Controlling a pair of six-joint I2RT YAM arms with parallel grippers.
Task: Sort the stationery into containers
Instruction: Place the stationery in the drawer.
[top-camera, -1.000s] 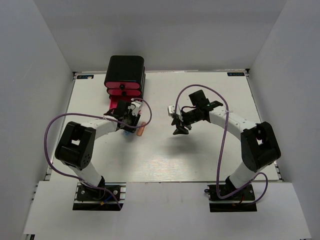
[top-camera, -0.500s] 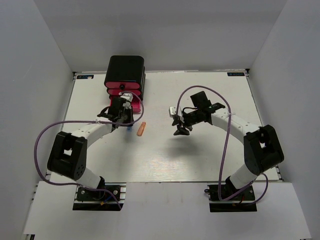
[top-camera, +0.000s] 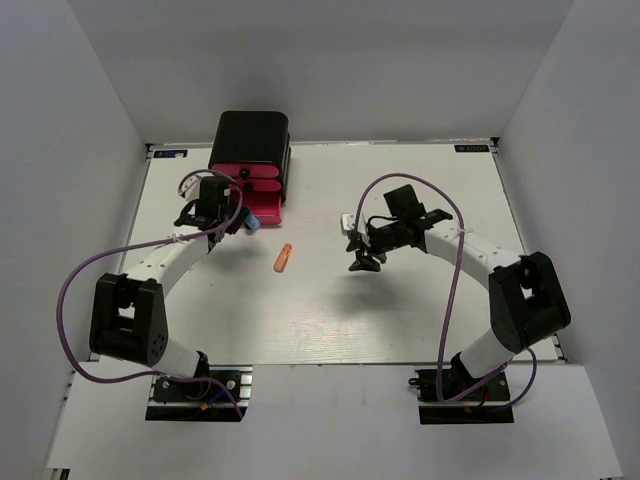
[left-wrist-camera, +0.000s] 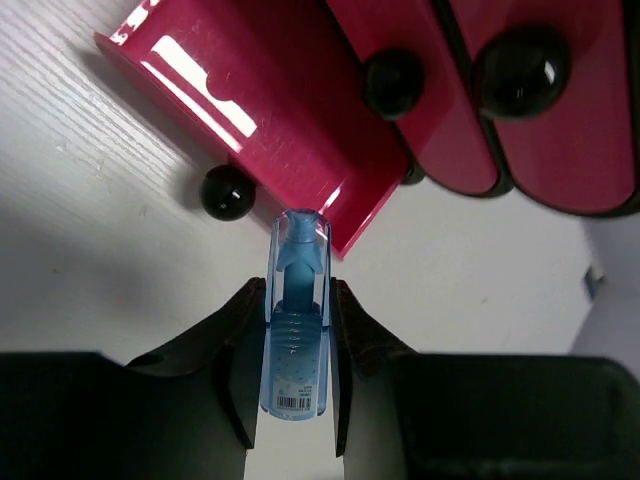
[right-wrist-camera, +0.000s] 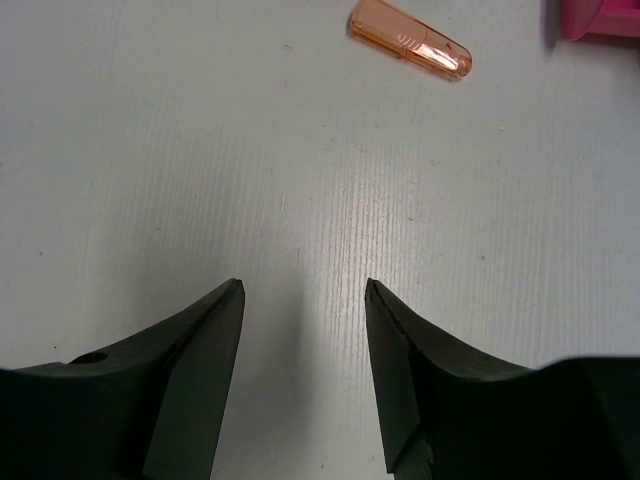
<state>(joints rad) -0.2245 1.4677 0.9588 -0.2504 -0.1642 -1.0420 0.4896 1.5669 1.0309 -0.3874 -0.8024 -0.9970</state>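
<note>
Your left claw (left-wrist-camera: 296, 300) grips the light blue piece (left-wrist-camera: 296, 360), its tip at the front corner of the pulled-out pink drawer (left-wrist-camera: 250, 120). Carry it fully over the drawer's inside before letting go. Your right claw (right-wrist-camera: 303, 290) hangs open and empty, near the orange piece (right-wrist-camera: 410, 38).

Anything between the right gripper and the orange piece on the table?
Nothing visible. The right gripper hangs open over the table; the orange piece lies ahead with only bare surface between. The pink drawer is off to one side.
</note>
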